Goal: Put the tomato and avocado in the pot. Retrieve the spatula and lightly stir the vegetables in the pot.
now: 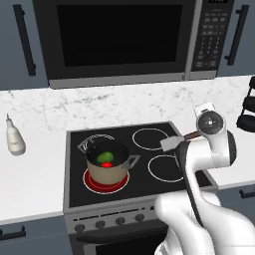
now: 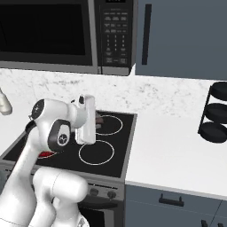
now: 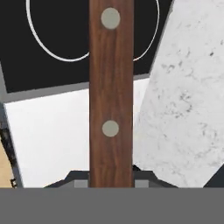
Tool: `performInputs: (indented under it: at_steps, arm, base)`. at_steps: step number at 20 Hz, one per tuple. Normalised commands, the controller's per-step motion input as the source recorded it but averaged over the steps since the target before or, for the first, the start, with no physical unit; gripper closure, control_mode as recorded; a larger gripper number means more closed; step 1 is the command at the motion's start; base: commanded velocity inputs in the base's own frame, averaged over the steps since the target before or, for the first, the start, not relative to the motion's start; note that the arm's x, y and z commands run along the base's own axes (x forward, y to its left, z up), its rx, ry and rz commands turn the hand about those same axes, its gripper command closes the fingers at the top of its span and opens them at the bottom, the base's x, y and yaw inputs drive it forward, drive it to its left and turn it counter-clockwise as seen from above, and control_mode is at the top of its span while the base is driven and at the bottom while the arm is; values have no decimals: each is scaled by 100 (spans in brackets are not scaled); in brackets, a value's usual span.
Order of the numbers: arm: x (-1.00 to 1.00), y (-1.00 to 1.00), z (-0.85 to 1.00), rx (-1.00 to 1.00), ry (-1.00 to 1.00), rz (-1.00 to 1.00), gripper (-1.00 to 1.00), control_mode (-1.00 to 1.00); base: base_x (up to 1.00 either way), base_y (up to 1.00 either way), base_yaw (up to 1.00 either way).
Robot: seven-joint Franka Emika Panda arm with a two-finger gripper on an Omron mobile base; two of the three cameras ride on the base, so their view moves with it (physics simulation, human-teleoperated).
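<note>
Pot (image 1: 106, 167): squat, tan-sided, dark rim, grey angular side handles; stands on the front left burner (image 1: 105, 180) of the stove (image 1: 79, 196), the burner glowing red beneath it.

Avocado (image 1: 105, 157): green oval, inside the pot, toward its middle.

Tomato (image 1: 106, 164): small red ball, inside the pot, just in front of the avocado and touching or nearly touching it.

Spatula (image 1: 172, 143): pale grey flat head and a short stretch of reddish-brown handle visible in the left base view, held above the right side of the stove between the two right burner rings, head pointing left toward the pot, well apart from it; in the hand view the wood-grain handle (image 3: 111, 94) with two pale rivets runs straight up from between the finger tips, over the black cooktop, a white burner ring and the marble counter (image 3: 188, 105).

Gripper (image 3: 111, 183): jaws clamped on the spatula handle, one finger tip at each side of it; in the left base view the hand (image 1: 209, 123) sits above the stove's right edge, over the right burners.

Other items: white bottle (image 1: 14, 137) on the counter left of the stove; microwave (image 1: 124, 37) above the stove; dark tiered rack (image 2: 214, 113) on the counter at the right; control knobs (image 1: 120, 220) along the stove front.
</note>
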Motion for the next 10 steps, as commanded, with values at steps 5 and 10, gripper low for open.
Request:
performInputs:
  at_steps: [5,10]
  arm:
    - [0,70,100,-34,-19,20,100,-100]
    - [19,98,74,-42,-3,11,100,-100]
  base:
    - [0,0,0]
    - [0,0,0]
